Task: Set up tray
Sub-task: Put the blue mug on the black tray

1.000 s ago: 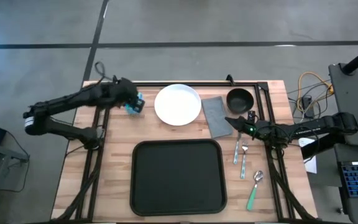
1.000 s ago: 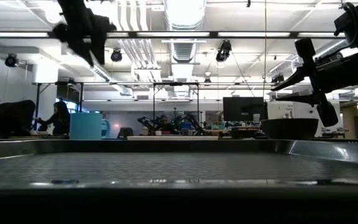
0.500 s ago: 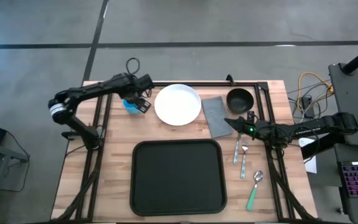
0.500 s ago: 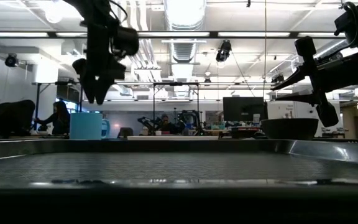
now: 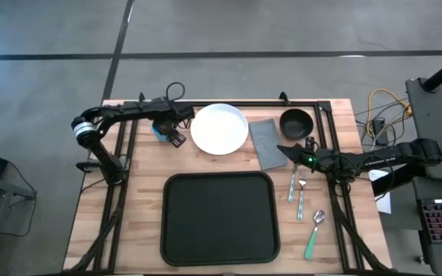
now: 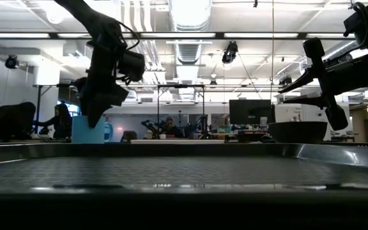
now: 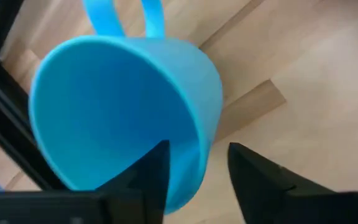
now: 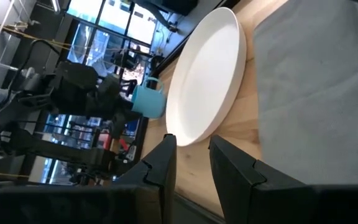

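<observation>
While lying flat, the black tray [image 5: 218,218] holds nothing.

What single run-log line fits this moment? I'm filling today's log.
left pincer: open, straddling blue cup wall | right pincer: open, waiting near napkin | tray: holds nothing

We see tray [image 5: 218,218] bare, open from above. Above it in frame, row crowds passage: blue cup [image 5: 160,129] under left gripper [image 5: 176,136], white plate [image 5: 219,128], napkin [image 5: 268,143], bowl [image 5: 295,122]. Right of tray: knife, fork [image 5: 297,186], spoon [image 5: 314,232]; right gripper [image 5: 285,150] over napkin edge.
</observation>
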Robot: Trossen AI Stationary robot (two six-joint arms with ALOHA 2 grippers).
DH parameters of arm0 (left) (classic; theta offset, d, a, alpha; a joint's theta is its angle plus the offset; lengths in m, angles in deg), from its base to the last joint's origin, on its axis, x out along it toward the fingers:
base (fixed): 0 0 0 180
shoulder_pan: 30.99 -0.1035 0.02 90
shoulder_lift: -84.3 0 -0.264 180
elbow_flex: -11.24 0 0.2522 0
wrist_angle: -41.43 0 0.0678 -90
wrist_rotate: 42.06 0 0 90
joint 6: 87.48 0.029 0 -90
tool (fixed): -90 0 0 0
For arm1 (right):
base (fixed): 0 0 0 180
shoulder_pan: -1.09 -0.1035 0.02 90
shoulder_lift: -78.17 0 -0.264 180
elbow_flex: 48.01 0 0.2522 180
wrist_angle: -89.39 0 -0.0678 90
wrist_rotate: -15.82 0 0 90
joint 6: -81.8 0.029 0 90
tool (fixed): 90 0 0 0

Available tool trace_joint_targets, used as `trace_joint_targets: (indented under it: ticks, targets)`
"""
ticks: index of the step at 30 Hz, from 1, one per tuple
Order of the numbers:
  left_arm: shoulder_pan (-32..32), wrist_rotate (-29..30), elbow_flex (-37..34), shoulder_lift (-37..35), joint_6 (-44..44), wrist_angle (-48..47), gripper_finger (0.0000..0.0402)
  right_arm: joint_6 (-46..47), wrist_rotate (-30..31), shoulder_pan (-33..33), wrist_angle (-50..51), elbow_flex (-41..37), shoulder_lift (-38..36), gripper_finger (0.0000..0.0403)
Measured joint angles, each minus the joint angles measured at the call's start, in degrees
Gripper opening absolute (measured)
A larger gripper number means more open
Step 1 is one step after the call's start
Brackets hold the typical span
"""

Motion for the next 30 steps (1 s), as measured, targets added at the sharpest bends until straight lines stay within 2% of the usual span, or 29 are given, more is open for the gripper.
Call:
trace_joint_targets:
  ticks: [8,10,15,20,25,30]
  targets:
    - [0.0,0.0,-1.5,-0.1,-1.0,1.4,0.0023,0.2,0.0,0.0,0.0,0.0,0.0,0.0086]
    - [0.0,-0.2,-1.5,-0.1,-2.2,1.3,0.0007,0.6,0.0,0.0,0.0,0.0,0.0,0.0086]
    - [0.5,-2.5,-0.9,-1.3,-5.2,-0.3,0.0002,2.2,0.0,0.0,0.0,0.0,0.0,0.0086]
    - [3.9,-5.6,-1.0,-7.2,-12.3,-1.8,0.0002,6.7,0.4,0.0,0.3,0.0,0.0,0.0086]
    - [10.3,-8.1,-1.0,-16.1,-22.2,-2.3,0.0001,15.6,1.7,0.0,4.0,0.0,0.0,0.0086]
    - [19.6,-9.0,-1.0,-22.3,-32.5,-2.2,0.0001,22.2,1.6,0.0,9.3,0.0,0.0,0.0086]
